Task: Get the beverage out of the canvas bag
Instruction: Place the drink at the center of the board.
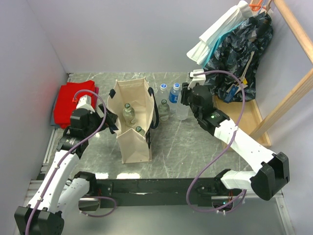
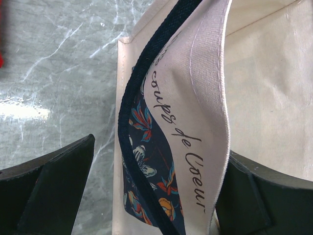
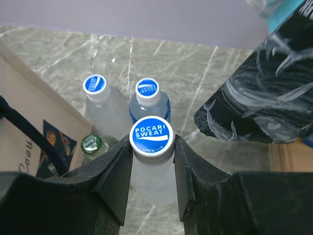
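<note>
Right tool (image 3: 152, 164) is clamped on the neck of a Pocari Sweat bottle (image 3: 151, 137). The bottle is held upright outside the canvas bag (image 1: 134, 144), just right of it, beside three loose bottles (image 1: 164, 108) stood on the surface (image 1: 195, 147). Left tool (image 2: 159, 166) is opened, fingers set either side of the bag's rim and navy strap (image 2: 132, 98). Two bagged bottles (image 1: 128, 111) are seen inside.
</note>
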Robot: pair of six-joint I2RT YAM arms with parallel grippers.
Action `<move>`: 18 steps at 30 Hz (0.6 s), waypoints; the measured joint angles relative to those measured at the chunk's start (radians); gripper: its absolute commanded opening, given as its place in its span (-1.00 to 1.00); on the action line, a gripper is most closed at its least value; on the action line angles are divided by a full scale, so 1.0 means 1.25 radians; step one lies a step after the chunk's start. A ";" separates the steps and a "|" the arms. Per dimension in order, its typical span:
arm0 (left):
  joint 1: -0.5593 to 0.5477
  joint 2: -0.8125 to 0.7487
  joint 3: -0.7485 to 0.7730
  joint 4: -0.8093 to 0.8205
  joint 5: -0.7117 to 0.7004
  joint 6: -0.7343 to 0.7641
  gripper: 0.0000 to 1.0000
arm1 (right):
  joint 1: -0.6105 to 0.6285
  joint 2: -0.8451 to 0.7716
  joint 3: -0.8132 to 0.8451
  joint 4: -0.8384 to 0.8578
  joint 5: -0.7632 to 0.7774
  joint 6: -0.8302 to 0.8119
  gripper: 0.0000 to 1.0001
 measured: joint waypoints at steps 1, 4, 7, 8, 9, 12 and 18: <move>0.000 0.000 0.000 0.000 0.000 0.000 0.99 | 0.000 0.000 -0.012 0.011 0.000 0.001 -1.00; 0.000 0.000 0.000 0.000 0.000 0.000 0.99 | 0.000 0.000 -0.049 0.054 0.000 0.002 -1.00; 0.000 0.000 0.000 0.000 0.000 0.000 0.99 | 0.000 0.000 -0.084 0.097 -0.002 0.001 -1.00; 0.000 0.000 0.000 0.000 0.000 0.000 0.99 | 0.000 0.000 -0.096 0.113 -0.003 0.000 -1.00; 0.000 0.000 0.000 0.000 0.000 0.000 0.99 | 0.000 0.000 -0.107 0.128 -0.005 -0.003 -1.00; 0.000 0.000 0.000 0.000 0.000 0.000 0.99 | 0.000 0.000 -0.143 0.176 -0.012 -0.006 -1.00; 0.000 0.000 0.000 0.000 0.000 0.000 0.99 | -0.001 0.000 -0.204 0.252 -0.023 -0.012 -1.00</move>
